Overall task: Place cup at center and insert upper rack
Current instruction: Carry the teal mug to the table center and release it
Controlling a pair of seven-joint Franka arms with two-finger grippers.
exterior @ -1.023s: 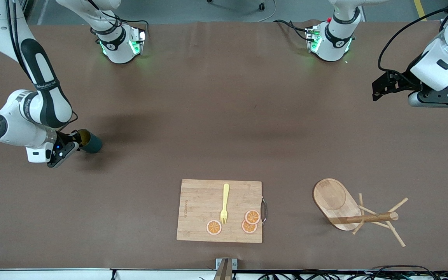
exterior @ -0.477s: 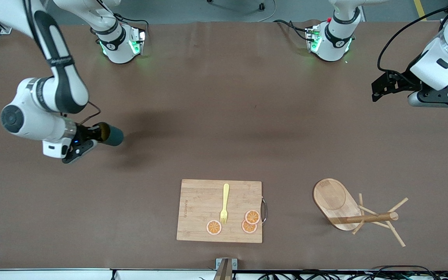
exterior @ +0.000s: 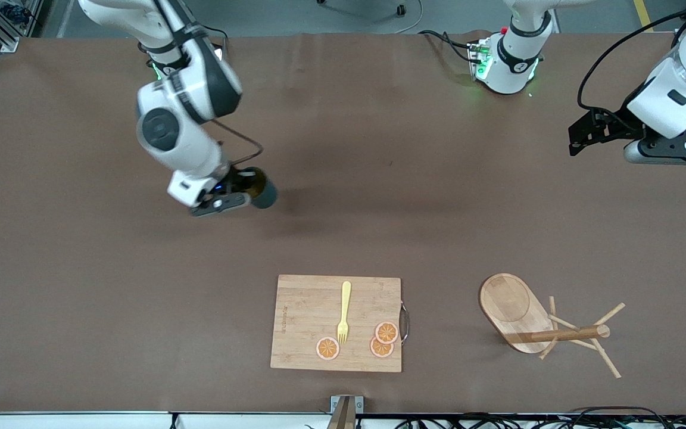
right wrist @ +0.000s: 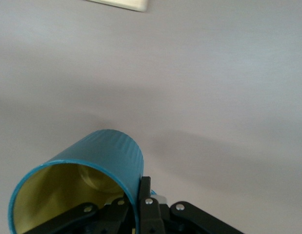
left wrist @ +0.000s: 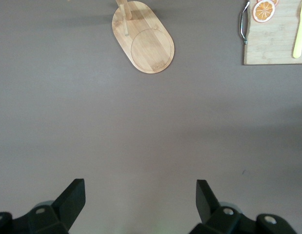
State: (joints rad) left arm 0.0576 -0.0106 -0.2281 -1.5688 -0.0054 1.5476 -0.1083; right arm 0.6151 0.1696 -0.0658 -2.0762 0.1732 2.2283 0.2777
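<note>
Cup (exterior: 263, 193) hangs over the desk (exterior: 379, 208), right gripper (exterior: 233, 193) fingers clamped on its rim; left gripper (left wrist: 140, 202) waits, fingers spread wide

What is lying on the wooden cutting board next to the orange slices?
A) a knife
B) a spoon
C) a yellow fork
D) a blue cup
C: a yellow fork lies on the cutting board beside three orange slices, while the cup is up in the right pincer, over the bare table.
</note>
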